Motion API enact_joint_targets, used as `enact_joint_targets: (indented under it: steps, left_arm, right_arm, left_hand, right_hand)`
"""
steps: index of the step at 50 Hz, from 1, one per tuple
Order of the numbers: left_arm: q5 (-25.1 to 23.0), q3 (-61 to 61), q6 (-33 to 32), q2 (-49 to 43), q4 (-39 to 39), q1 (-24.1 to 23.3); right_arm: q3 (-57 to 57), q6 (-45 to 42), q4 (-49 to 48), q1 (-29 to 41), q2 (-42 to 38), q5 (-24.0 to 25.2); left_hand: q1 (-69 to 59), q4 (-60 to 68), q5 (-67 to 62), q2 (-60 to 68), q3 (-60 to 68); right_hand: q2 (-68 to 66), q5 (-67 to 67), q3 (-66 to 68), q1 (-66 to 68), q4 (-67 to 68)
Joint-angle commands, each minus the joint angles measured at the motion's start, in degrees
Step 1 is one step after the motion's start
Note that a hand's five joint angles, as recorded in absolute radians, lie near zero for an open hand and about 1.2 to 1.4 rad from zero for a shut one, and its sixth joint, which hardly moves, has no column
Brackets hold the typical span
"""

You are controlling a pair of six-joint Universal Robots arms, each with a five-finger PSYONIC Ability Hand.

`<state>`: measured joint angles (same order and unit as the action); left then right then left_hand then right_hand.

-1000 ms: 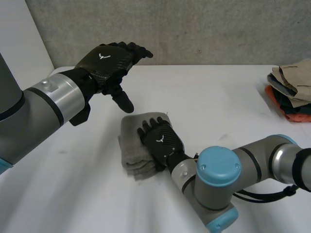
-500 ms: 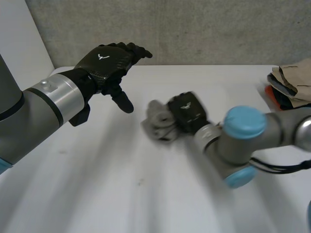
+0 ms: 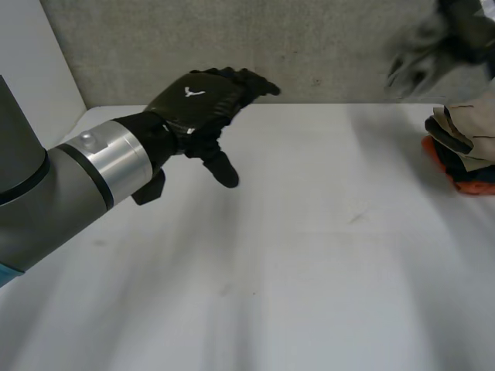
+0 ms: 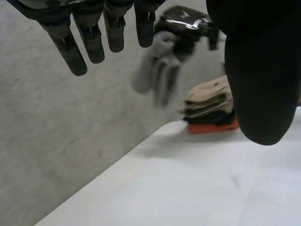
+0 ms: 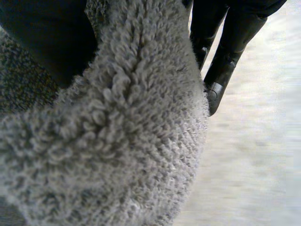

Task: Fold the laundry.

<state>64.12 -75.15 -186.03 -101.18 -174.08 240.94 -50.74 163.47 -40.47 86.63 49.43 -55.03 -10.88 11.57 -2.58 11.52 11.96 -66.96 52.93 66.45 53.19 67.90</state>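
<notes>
A folded grey towel [image 3: 412, 60] hangs in the air at the back right, and my right hand [image 3: 466, 22] is shut on it, above the pile of folded clothes [image 3: 462, 143]. In the right wrist view the towel [image 5: 117, 136] is clasped between the fingers [image 5: 221, 61] and the thumb. In the left wrist view the right hand [image 4: 186, 21] holds the towel [image 4: 157, 70] over the pile [image 4: 211, 106]. My left hand [image 3: 203, 99] hovers open over the back left of the white table [image 3: 294, 255], with its fingers [image 4: 89, 40] straight and nothing in them.
The pile of folded clothes, beige on top with dark and orange pieces below, sits at the table's right edge. A grey wall [image 3: 309, 46] runs behind the table.
My right hand has closed on the folded towel, lifted it off the middle of the table and carried it up and right, above the pile. My left hand shifted slightly right.
</notes>
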Motion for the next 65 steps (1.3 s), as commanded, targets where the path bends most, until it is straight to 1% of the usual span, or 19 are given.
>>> enact_joint_targets:
  steps: [1, 5, 10, 12, 16, 18, 22, 32, 43, 46, 47, 48, 49, 54, 58, 59, 62, 65]
  left_arm:
    - [-5.32, 1.15, 2.16, -0.07, -0.38, -0.29]
    - [-5.32, 1.41, 3.3, -0.07, -1.25, -0.56]
    - [-5.14, 1.32, 3.74, -0.42, -3.01, -0.73]
    - [-5.14, 1.32, 4.01, -0.77, -3.01, -0.82]
    - [-5.14, 0.97, 4.27, -1.21, -3.01, -0.91]
    - [-5.14, 0.71, 4.36, -1.21, -3.01, -0.91]
    - [-5.14, 0.53, 4.36, -1.3, -3.01, -0.91]
    - [-4.97, 0.79, 4.36, -1.83, -3.01, -1.0]
    - [-4.88, 0.71, 4.36, -1.83, -3.01, -1.61]
    - [-4.88, 0.62, 4.45, -1.83, -3.01, -1.52]
    - [-4.88, 0.53, 4.45, -1.83, -3.01, -1.52]
    - [-4.88, 0.53, 4.36, -1.83, -3.01, -1.61]
    - [-4.88, 0.53, 4.36, -1.91, -3.01, -1.61]
    - [-4.79, 0.44, 4.36, -1.92, -3.01, -1.52]
    - [-4.88, 0.27, 4.36, -1.83, -2.93, -1.52]
    - [-4.79, 0.27, 4.36, -1.83, -2.93, -1.44]
    - [-4.79, 0.27, 4.36, -1.39, -2.84, -1.35]
    - [-4.88, 0.27, 4.36, -1.3, -2.84, -1.26]
  right_arm:
    - [8.36, 8.89, -4.18, -6.29, -2.76, -1.31]
    - [10.66, 9.15, -4.27, -9.28, -5.57, 0.45]
    - [10.92, 9.5, -4.62, -13.75, -9.87, 5.1]
    - [10.66, 9.59, -4.62, -14.99, -11.37, 6.24]
    - [9.61, 10.12, -4.62, -18.59, -14.27, 10.28]
    - [9.25, 10.47, -4.62, -20.62, -16.38, 13.97]
    - [8.29, 10.47, -4.62, -22.55, -18.05, 17.67]
    - [2.14, 10.38, -4.88, -23.79, -16.65, 23.12]
    - [-1.11, 11.44, -4.97, -23.96, -12.61, 23.83]
    - [-4.1, 11.0, -5.32, -23.87, -11.38, 24.09]
    - [-4.8, 11.0, -5.5, -23.96, -10.77, 24.09]
    - [-5.94, 10.91, -5.58, -24.05, -9.89, 24.09]
    - [-6.56, 10.91, -5.5, -24.31, -9.53, 24.01]
    - [-9.29, 10.91, -3.92, -27.65, -7.6, 22.95]
    - [-11.4, 10.91, 0.38, -30.46, -2.16, 20.23]
    - [-12.27, 10.82, 2.48, -31.95, -0.06, 18.49]
    - [-13.77, 10.56, 4.43, -34.33, 2.24, 17.59]
    - [-14.39, 7.76, 5.31, -37.31, 3.39, 16.63]
  left_hand:
    - [-1.52, 0.83, 0.18, 0.88, 0.44]
    - [-1.86, 1.17, -0.16, 1.21, 0.78]
    - [-2.2, 1.5, -0.5, 1.55, 1.12]
    - [-2.2, 1.51, -0.5, 1.55, 1.12]
    - [-2.37, 1.67, -0.67, 1.72, 1.29]
    - [-2.37, 1.67, -0.67, 1.72, 1.29]
    - [-2.53, 1.84, -0.83, 1.89, 1.45]
    - [-2.7, 2.01, -1.0, 2.05, 1.62]
    - [-2.7, 2.01, -1.0, 2.06, 1.62]
    - [-2.7, 2.01, -1.0, 2.06, 1.62]
    - [-2.7, 2.01, -1.0, 2.06, 1.62]
    - [-2.54, 1.84, -0.83, 1.89, 1.46]
    - [-2.53, 1.84, -0.83, 1.89, 1.45]
    - [-2.53, 1.84, -0.83, 1.89, 1.45]
    - [-2.53, 1.84, -0.83, 1.89, 1.45]
    - [-2.53, 1.84, -0.83, 1.89, 1.45]
    - [-2.53, 1.84, -0.83, 1.89, 1.45]
    - [-2.53, 1.84, -0.83, 1.89, 1.45]
  right_hand:
    - [-13.04, 17.07, 13.55, 26.81, 12.1]
    - [-13.04, 17.07, 13.55, 26.81, 12.1]
    - [-13.04, 17.07, 13.55, 26.81, 12.1]
    - [-13.04, 17.07, 13.55, 26.81, 12.1]
    - [-13.04, 17.07, 13.55, 26.81, 12.1]
    - [-13.04, 17.07, 13.55, 26.81, 12.1]
    - [-13.04, 17.07, 13.55, 26.81, 12.1]
    - [-13.04, 17.07, 13.55, 26.81, 12.1]
    - [-13.04, 17.07, 13.55, 26.81, 12.1]
    - [-13.04, 17.07, 13.55, 26.81, 12.1]
    - [-6.1, 10.14, 6.61, 19.88, 5.16]
    - [33.6, -29.57, -33.09, -19.83, -34.54]
    - [56.31, -52.28, -55.8, -42.54, -57.25]
    - [56.96, -52.93, -56.45, -43.19, -57.9]
    - [56.96, -52.93, -56.45, -43.19, -57.9]
    - [56.96, -52.93, -56.45, -43.19, -57.9]
    - [56.96, -52.93, -56.45, -43.19, -57.9]
    - [56.96, -52.93, -56.45, -43.19, -57.9]
